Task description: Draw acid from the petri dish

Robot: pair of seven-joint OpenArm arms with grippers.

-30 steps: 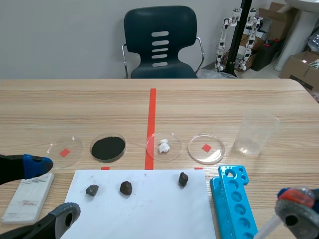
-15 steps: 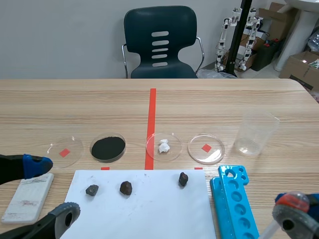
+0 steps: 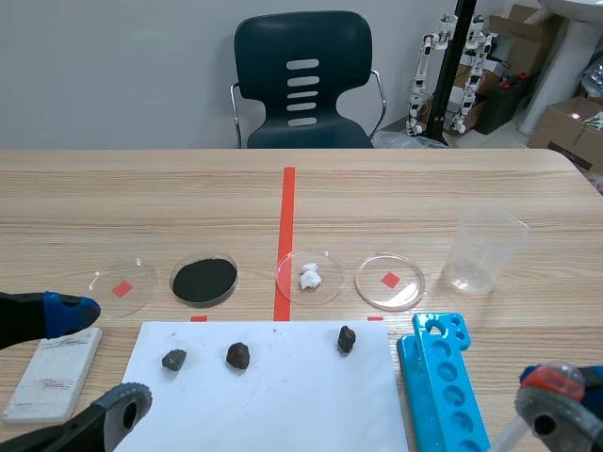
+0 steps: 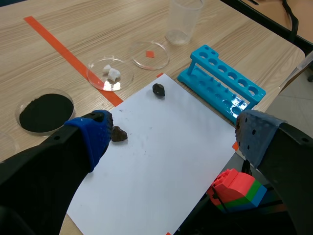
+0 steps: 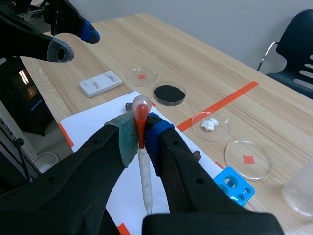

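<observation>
Petri dish [image 3: 390, 282] sits at eleven o'clock from the blue rack [image 3: 441, 381] — right gripper [image 5: 141, 137] clamps the pipette [image 5: 145, 181]; left gripper [image 4: 171, 133] gapes, holding nothing.

Clear petri dish [image 3: 389, 281] flat; pipette [image 5: 145, 182] bulb-up

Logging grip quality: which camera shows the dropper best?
The right wrist view: the dropper shows whole, bulb to tip, pinched in the right gripper. The scene view shows only its bulb and some stem at the corner; the left wrist view shows none clearly.
</observation>
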